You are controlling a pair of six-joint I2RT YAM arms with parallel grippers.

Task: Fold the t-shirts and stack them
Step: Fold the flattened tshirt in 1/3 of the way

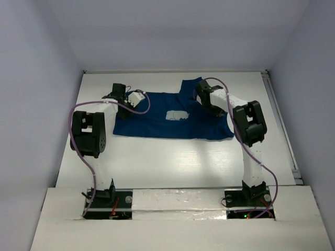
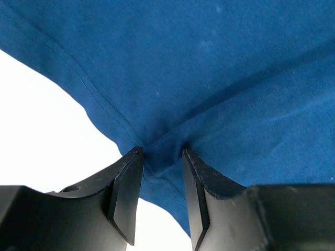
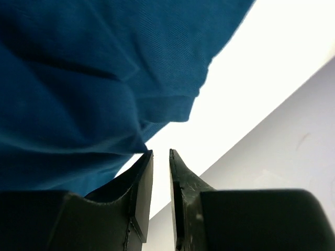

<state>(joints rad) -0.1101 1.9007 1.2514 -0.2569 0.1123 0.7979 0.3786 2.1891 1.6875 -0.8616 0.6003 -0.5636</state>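
Top view: we see t-shirt [image 1: 172, 123] spread flat near worktop's [image 1: 172, 162] far edge. Left gripper [image 1: 124, 104] at its left edge, right gripper [image 1: 200, 90] at its far right corner.

Left wrist: jaws partly apart, cloth fold bunched between them.

Right wrist: we see jaws slightly apart, nothing between, cloth just beside.

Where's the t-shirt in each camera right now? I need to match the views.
Top external: t-shirt spread across the far half of the table, centre of picture.
Left wrist: t-shirt fills the top and right; a fold sits between the fingers of the left gripper.
Right wrist: t-shirt fills the upper left, just beside the right gripper.
Shared landmark: the white table, showing past the shirt's edge in every view.
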